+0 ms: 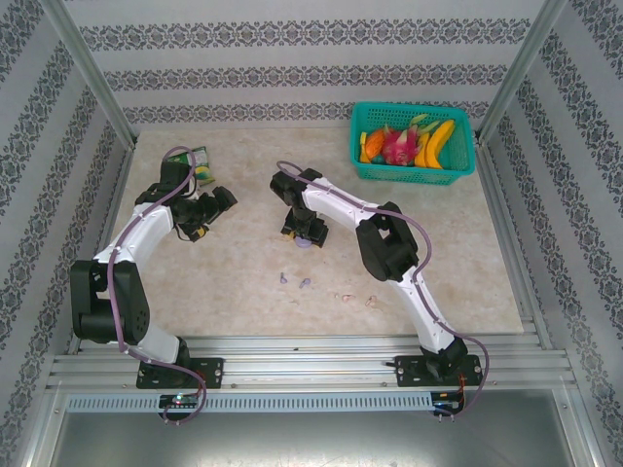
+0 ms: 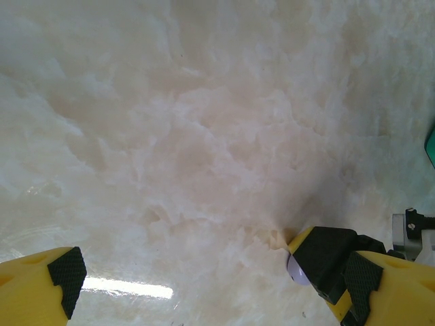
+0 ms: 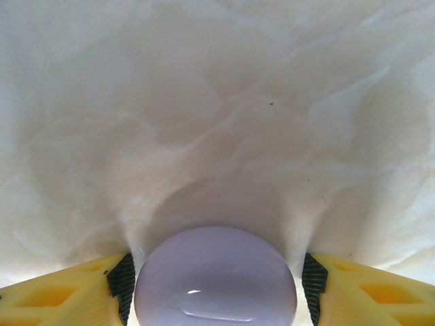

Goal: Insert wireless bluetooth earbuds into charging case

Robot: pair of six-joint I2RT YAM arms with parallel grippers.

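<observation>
Lilac charging case (image 3: 216, 288) sits mid-table between the fingers of our right gripper (image 3: 217, 272), which is still closing on it. We see the earbuds (image 1: 305, 283) near it, toward the table (image 1: 467, 272)'s near edge; our left gripper (image 2: 194, 268), spread empty, is farther.

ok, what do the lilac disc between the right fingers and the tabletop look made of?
Lilac disc: probably moulded plastic, smooth and glossy; a small sharp highlight sits on its domed top. Tabletop: cream with marble-look veining and a slight sheen; a light streak reflects off it in the left wrist view. Real stone or printed laminate, can't tell.
</observation>
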